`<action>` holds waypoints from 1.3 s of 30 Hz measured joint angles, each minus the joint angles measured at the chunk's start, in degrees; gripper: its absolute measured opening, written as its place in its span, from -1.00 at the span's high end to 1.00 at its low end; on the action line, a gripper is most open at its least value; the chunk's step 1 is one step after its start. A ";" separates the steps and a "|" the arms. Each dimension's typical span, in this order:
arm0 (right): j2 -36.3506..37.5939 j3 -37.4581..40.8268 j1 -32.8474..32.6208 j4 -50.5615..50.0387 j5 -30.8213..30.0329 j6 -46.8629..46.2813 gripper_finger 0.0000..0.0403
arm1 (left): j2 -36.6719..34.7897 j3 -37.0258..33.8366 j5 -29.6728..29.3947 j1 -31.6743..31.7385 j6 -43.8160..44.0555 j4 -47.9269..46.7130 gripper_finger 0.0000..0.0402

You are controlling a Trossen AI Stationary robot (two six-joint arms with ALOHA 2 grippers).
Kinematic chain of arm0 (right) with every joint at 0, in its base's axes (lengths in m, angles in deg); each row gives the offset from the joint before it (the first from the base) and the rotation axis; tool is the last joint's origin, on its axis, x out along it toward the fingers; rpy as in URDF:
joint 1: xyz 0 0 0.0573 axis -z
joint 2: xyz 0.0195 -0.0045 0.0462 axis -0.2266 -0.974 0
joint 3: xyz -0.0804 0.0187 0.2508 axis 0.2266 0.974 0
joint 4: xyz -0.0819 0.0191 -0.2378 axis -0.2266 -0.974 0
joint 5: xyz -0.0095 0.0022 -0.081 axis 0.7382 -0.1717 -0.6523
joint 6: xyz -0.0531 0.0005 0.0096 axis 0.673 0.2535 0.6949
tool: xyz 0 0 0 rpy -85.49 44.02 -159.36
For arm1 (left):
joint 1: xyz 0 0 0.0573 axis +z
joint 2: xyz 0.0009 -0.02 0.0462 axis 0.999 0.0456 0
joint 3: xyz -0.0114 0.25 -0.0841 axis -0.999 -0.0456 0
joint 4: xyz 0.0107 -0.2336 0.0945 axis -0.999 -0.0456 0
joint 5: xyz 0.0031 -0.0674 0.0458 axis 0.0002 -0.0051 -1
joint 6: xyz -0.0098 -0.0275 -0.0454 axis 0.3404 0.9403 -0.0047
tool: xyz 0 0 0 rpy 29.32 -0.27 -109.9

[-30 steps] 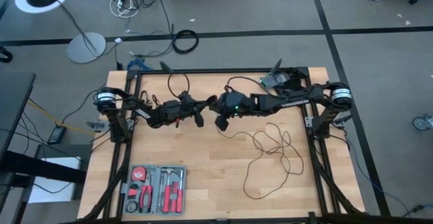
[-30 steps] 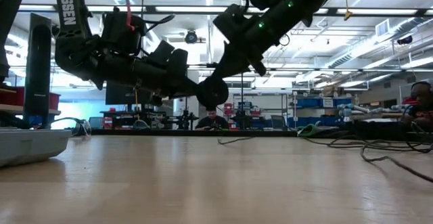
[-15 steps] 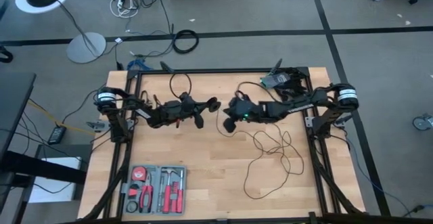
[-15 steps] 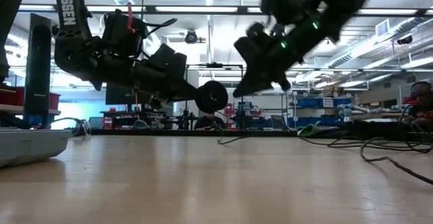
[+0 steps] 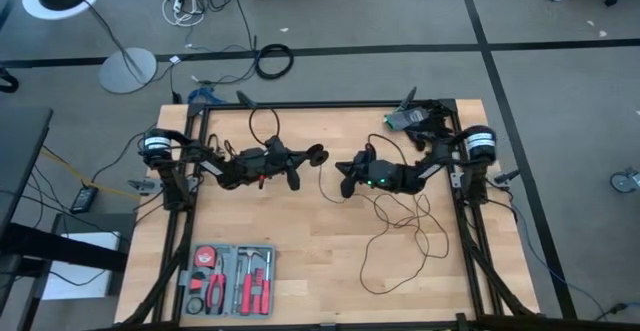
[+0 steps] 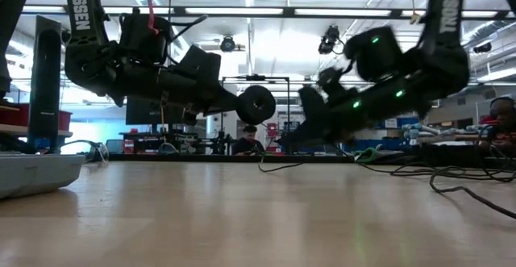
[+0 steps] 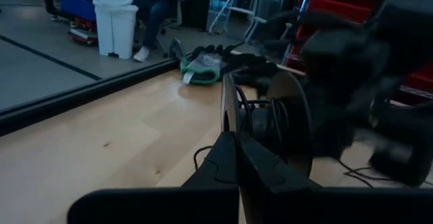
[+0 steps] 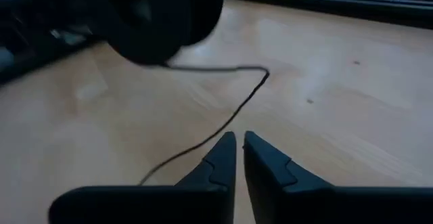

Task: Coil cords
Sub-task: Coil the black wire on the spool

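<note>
Wooden table (image 5: pixel 300 221): your left gripper (image 5: pixel 305 158) is clamped on the puck (image 6: pixel 256 104); your right gripper (image 5: pixel 345 184), fingers nearly together, holds nothing, black wire (image 5: pixel 405 221) just in front of it.

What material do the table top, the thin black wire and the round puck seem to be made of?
Table top: probably wood or wood laminate, matte; light tan with faint grain lines.
Wire: likely rubber or plastic sheathing, matte black; it lies in limp, loose loops.
Puck: looks like hard plastic, smooth dark finish; the rigid round disc keeps its shape in the shut left pincer. The exact material is uncertain.
</note>
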 joint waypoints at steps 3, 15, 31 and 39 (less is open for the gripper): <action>-4.60 -3.42 0.46 0.30 0.11 0.50 0.69 | 0.00 0.00 -0.02 0.00 0.04 0.08 1.00; -13.09 -11.78 1.93 1.19 2.90 2.87 0.21 | 0.00 0.09 1.03 0.00 0.11 1.07 1.00; -10.17 -11.03 3.64 -4.86 2.60 2.73 0.99 | 0.00 0.04 1.78 0.00 0.00 0.29 1.00; 0.63 -7.38 3.82 -15.39 -0.56 3.02 0.99 | 0.00 0.04 2.54 0.00 -0.07 -0.84 1.00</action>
